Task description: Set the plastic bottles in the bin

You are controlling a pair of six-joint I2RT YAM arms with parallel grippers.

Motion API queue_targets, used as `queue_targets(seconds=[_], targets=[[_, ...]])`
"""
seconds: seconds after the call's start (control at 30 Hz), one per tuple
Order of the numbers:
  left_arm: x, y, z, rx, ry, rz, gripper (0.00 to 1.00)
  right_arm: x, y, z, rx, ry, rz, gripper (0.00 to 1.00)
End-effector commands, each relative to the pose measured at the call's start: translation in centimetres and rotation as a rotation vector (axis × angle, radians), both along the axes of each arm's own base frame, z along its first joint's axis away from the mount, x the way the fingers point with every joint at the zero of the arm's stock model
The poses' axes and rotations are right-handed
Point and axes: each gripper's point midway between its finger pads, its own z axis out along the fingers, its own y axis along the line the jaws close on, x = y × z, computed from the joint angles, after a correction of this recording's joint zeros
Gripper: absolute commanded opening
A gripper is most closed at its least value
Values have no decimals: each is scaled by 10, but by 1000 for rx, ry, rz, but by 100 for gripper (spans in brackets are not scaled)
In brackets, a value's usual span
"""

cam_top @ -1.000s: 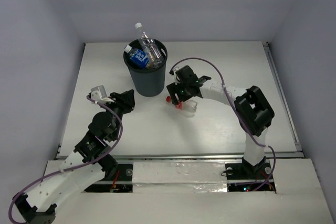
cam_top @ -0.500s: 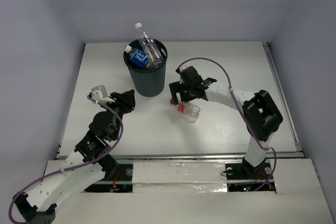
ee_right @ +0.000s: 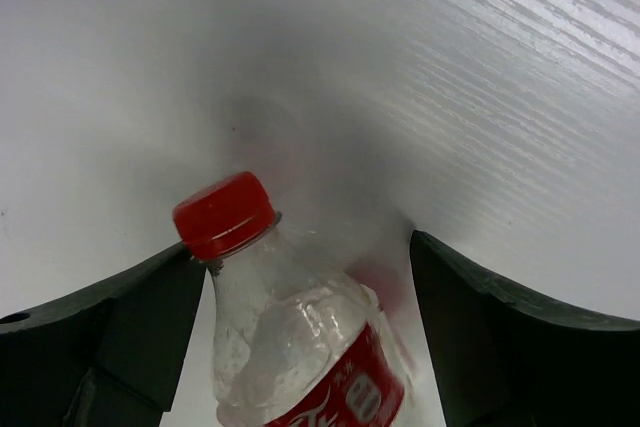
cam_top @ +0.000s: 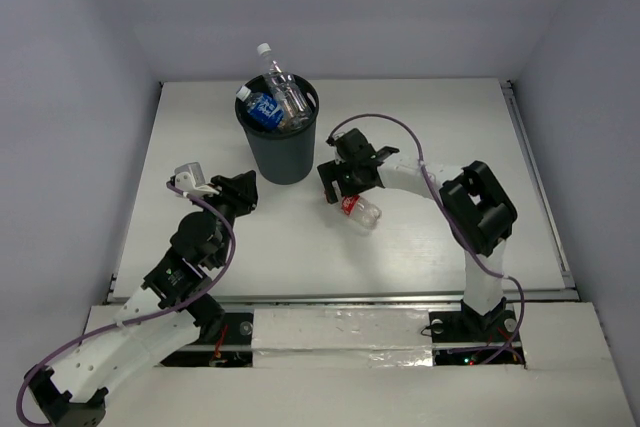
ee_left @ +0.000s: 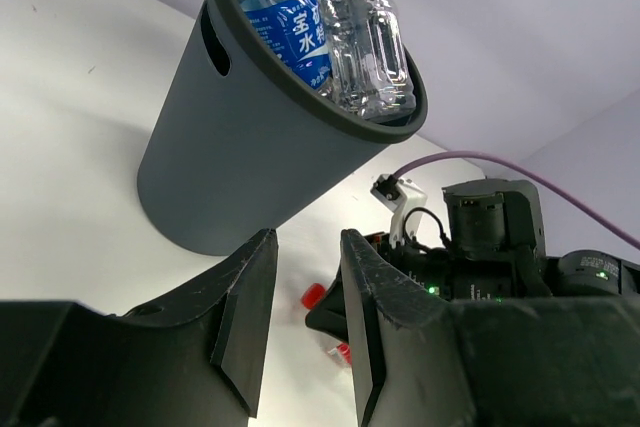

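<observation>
Rolled slightly nearer the arms' bases since a second ago, the red-capped bottle [cam_top: 360, 213] lies on its side on the table [cam_top: 420, 237], just right of the bin [cam_top: 281, 152]. My right gripper [cam_top: 338, 190] hangs over its cap end, jaws spread either side, not pinching. My left gripper [cam_top: 244, 187] sits by the bin, pressed nearly together on nothing. The other bottles [cam_top: 270, 105] crowd the bin, one poking above its rim.

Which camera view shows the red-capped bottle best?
The right wrist view: the red-capped bottle fills it, cap and label plain. The top view shows it small; the left wrist view catches mostly its cap.
</observation>
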Motion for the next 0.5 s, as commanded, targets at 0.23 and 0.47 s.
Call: queue_targets(seconds=[0.23,0.47], targets=[[1,0,5,-14,-26,5,29,-4,-4,16,35,-32,-1,78],[0,0,4,-12,-22,4,29,8,5,20,61,-51,-31,49]])
